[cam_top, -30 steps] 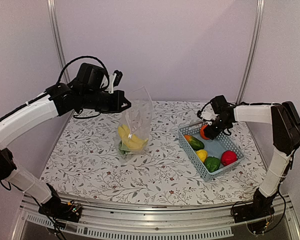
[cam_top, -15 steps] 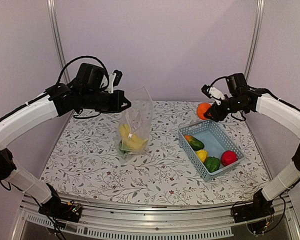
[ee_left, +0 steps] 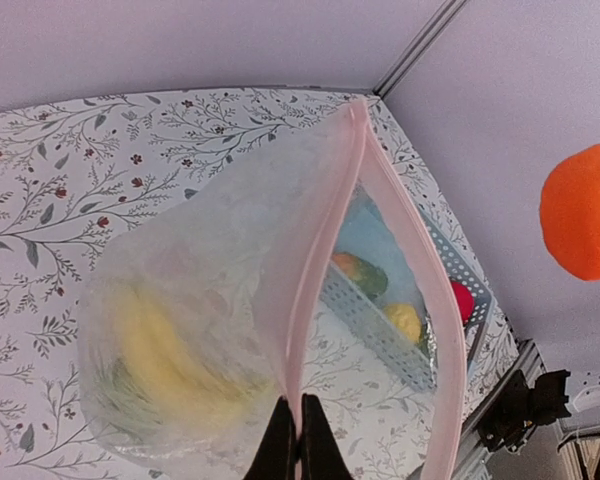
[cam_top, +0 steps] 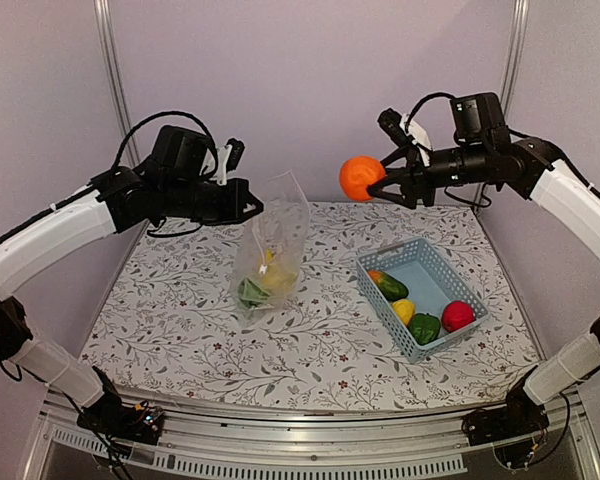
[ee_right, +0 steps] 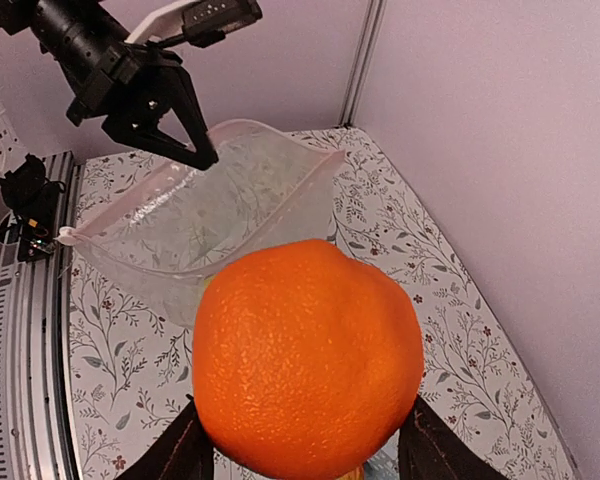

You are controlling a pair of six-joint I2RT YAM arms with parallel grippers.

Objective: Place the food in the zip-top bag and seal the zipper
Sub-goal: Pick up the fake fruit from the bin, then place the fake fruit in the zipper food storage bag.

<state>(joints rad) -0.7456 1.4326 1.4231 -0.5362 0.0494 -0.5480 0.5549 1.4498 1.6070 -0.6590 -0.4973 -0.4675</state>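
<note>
My left gripper (cam_top: pixel 257 208) (ee_left: pixel 297 440) is shut on the near lip of the zip-top bag (cam_top: pixel 272 248) (ee_left: pixel 200 260), holding it up off the table. The pink zipper (ee_left: pixel 320 260) gapes, so the mouth stands open. A yellow banana (cam_top: pixel 277 272) (ee_left: pixel 160 350) and a green piece (cam_top: pixel 250 292) lie inside the bag. My right gripper (cam_top: pixel 372 180) (ee_right: pixel 305 440) is shut on the orange (cam_top: pixel 361 178) (ee_right: pixel 305 355) (ee_left: pixel 580 210), held in the air to the right of the bag's mouth and higher than it.
The light-blue basket (cam_top: pixel 385 310) sits on the floral cloth at right, holding a green-orange piece (cam_top: pixel 387 284), a lemon (cam_top: pixel 404 309), a green pepper (cam_top: pixel 424 327) and a red apple (cam_top: pixel 458 315). Purple walls close in the back and sides.
My right gripper has lifted the orange from the basket and carried it up and left towards the bag. The left arm still holds the bag in the same place.
</note>
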